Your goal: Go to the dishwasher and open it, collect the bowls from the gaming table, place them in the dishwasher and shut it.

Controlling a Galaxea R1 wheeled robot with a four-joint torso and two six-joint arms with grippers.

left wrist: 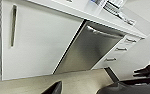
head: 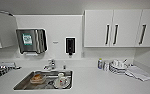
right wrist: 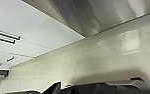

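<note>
Brushed-steel dishwasher [left wrist: 91, 50] front flat, shut, bar handle; white cabinets beside; tool states unclear.

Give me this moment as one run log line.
place: kitchen counter, at sink | dishwasher: door shut, handle untouched | bowls: not collected yet | fingers: unclear

I see the head view bright and evenly lit, soft and blocky all over, and the cabinets [head: 117, 28] at 2 o'clock bow outward near the edge. The sink [head: 23, 83] at 7 o'clock gives dull reflections, its contents smeared. In the left wrist view the dishwasher [left wrist: 91, 51] front shows a pale sheen, the wall at 3 o'clock washed out. In the right wrist view the floor [right wrist: 116, 57] carries a blurred glare patch at 3 o'clock, with dark blurred shadow at 6.
</note>
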